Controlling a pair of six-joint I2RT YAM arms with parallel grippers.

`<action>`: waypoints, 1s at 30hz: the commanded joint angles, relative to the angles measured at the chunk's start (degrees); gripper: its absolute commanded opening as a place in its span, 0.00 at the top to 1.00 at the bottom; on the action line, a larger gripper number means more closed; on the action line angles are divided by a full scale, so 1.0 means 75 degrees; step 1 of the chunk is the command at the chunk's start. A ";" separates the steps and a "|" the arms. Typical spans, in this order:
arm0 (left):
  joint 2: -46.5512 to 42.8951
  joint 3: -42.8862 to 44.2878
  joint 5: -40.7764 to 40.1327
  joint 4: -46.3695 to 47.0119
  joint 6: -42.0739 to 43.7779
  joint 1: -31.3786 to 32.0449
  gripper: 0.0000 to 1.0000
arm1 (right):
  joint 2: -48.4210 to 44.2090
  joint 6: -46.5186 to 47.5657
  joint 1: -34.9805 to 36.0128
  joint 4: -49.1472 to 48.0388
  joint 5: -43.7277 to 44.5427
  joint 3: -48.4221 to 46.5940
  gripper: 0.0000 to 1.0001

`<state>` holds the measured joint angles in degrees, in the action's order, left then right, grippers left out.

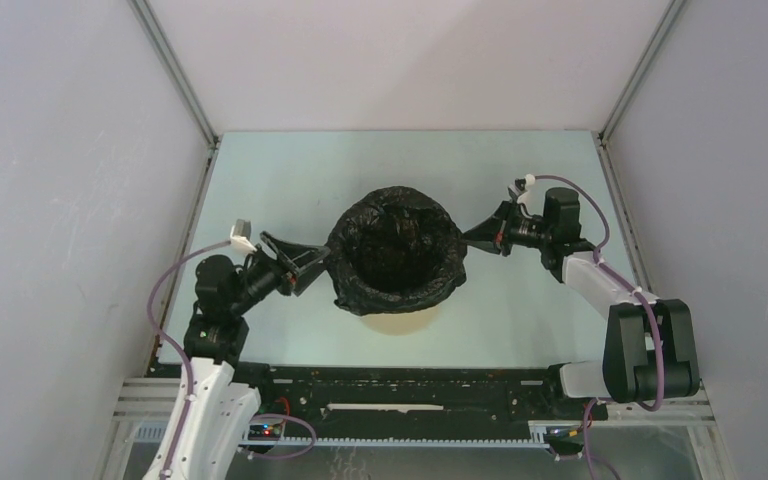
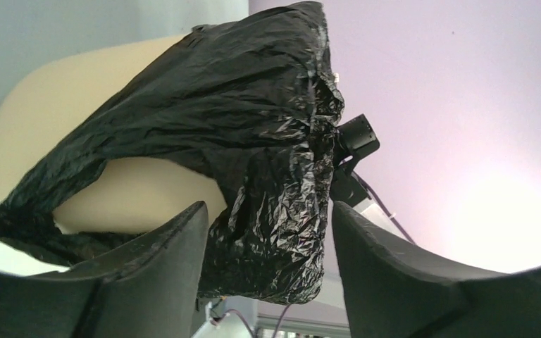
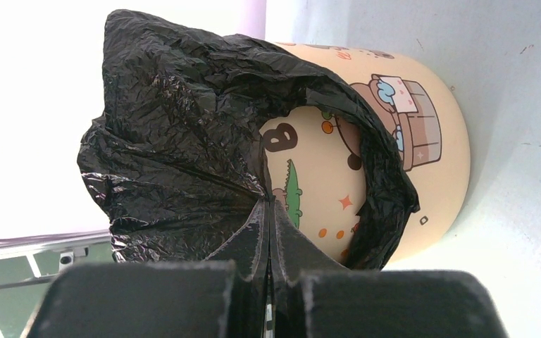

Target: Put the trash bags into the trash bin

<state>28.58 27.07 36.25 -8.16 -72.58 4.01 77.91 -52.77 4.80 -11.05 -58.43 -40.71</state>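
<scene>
Now, trash bag [image 1: 360, 225] over the trash bin [image 1: 400, 322] — one fold between wide left fingers [image 2: 155, 282], another tight in right fingers [image 3: 285, 243].

The left arm [image 1: 210, 405] and the right arm [image 1: 588, 280] look alike, each pairing glossy white link shells with blocky black joint housings. A lilac cable [image 1: 165, 300] loops along each arm and ends in a small white plug [image 1: 241, 237] at the wrist. The left gripper [image 1: 315, 265] and right gripper [image 1: 470, 237] are matte black, their fingers [image 2: 387, 282] broad, tapering wedges with a faintly grainy surface.
</scene>
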 commanded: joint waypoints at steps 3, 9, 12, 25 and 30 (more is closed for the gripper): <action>0.0138 -0.0115 0.0165 -0.0428 0.0314 0.0050 0.27 | 0.0007 0.0110 0.0098 -0.0109 0.0061 -0.0266 1.00; 0.0593 -0.0129 0.0382 -0.0095 0.0363 0.0169 0.48 | 0.0071 0.0150 0.0153 -0.0077 0.0106 -0.0264 1.00; 0.0707 -0.0208 0.0428 -0.0076 0.0377 0.0168 0.64 | 0.0105 0.0141 0.0179 -0.0106 0.0144 -0.0264 1.00; 0.0735 0.0239 0.0212 -0.1432 0.1469 0.0157 0.99 | -0.0044 0.0194 0.0192 0.0012 0.0263 -0.0262 1.00; 0.0780 0.0512 -0.0036 -0.1912 0.1737 0.0154 1.00 | -0.0018 0.0267 0.0170 0.0107 0.0255 -0.0267 1.00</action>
<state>34.44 27.11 37.85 -17.30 -64.16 5.13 78.52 -52.58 6.04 -10.85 -56.82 -40.71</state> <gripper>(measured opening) 0.008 0.006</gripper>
